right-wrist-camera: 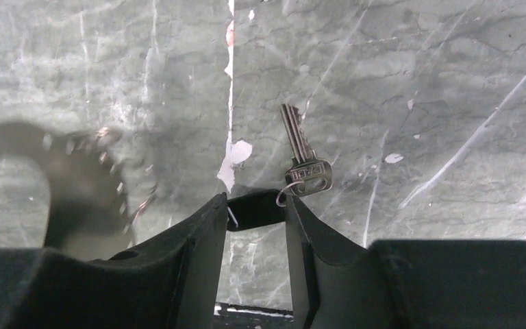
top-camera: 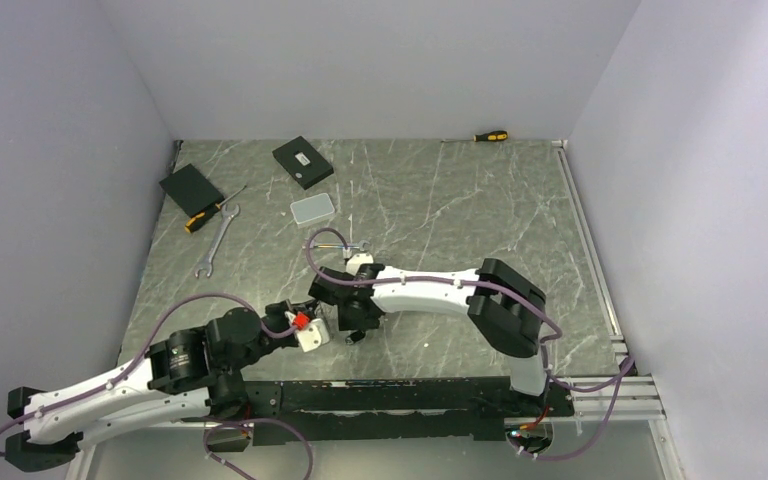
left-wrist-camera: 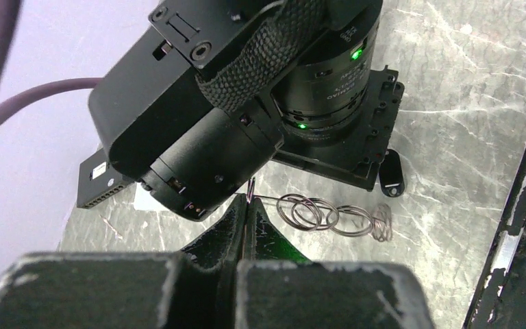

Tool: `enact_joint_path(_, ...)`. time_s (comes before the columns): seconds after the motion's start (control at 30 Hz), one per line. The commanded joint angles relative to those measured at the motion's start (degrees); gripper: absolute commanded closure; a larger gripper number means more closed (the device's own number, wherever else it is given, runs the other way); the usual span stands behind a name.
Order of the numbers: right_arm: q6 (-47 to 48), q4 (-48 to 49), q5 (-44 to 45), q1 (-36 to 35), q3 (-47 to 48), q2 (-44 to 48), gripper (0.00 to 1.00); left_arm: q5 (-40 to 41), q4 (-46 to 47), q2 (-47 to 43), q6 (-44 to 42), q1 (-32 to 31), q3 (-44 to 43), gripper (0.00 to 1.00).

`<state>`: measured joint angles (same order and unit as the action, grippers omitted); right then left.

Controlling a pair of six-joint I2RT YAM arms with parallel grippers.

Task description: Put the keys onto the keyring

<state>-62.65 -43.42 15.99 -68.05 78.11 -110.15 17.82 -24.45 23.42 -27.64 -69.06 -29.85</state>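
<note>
- Left pincer (left-wrist-camera: pixel 245 209) is pressing together on the keyring (left-wrist-camera: pixel 329 216) wire end, lower centre.
- Right pincer (right-wrist-camera: pixel 255 200) is straddling a black key head (right-wrist-camera: pixel 260 211); whether it is gripping, cannot tell.
- Silver key (right-wrist-camera: pixel 303 154) is lying mid-frame on the table (right-wrist-camera: pixel 452 103).

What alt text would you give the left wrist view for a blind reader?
The left hand, fingers shut, pinches the end of a wire keyring coiled above the marble table; the other arm's black wrist looms above.

Plain pale grey-lilac walls (top-camera: pixel 360 60) close in the top, left and right of the frame. Between them lies a dark green marbled table (top-camera: pixel 440 200), a metal rail (top-camera: pixel 587 240) along its right edge. Light is even, shadows soft.
</note>
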Motion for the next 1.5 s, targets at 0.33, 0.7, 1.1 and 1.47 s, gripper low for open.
enact_joint_path(0.33,-0.25,-3.70,2.04,0.98,0.37,-2.15,0.70,-0.52,3.93,-2.85,-1.72,0.48,-0.91,1.00)
enact_joint_path(0.7,-0.06,-2.57,1.13,0.79,-2.67,0.72,0.91,-0.77,3.73,-1.94,-1.90,0.94,-1.00,1.00)
enact_joint_path(1.1,7.63,1.88,6.07,0.79,-8.14,10.62,1.00,-4.83,3.27,-1.18,-2.07,1.21,-0.97,1.00)
enact_joint_path(1.47,34.02,31.67,3.13,0.93,-29.69,38.01,1.00,-15.64,5.52,-5.98,1.11,1.12,-0.52,1.00)
